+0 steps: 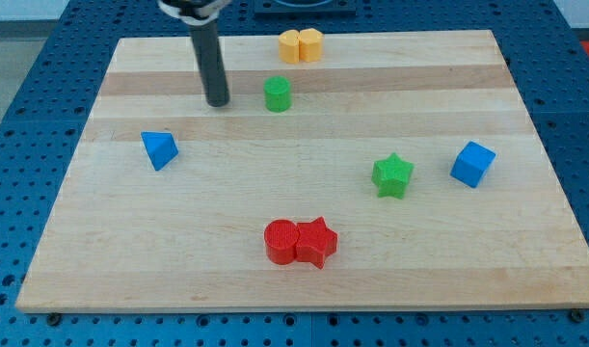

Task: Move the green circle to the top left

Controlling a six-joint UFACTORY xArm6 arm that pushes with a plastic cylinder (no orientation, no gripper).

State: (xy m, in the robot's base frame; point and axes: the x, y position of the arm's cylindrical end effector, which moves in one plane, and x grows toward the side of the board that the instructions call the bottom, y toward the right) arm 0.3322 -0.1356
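The green circle (277, 94), a short green cylinder, stands on the wooden board (130, 251) in the upper middle. My tip (217, 102) rests on the board to the left of the green circle, about a block's width of bare wood between them. The dark rod rises straight from the tip toward the view's top. The board's top left corner lies up and left of the tip.
A yellow heart-like block (290, 45) and a yellow hexagon (310, 43) touch at the top edge. A blue triangle (159, 149) sits left. A green star (392, 175) and blue cube (472, 164) sit right. A red circle (281, 241) and red star (316, 241) touch near the bottom.
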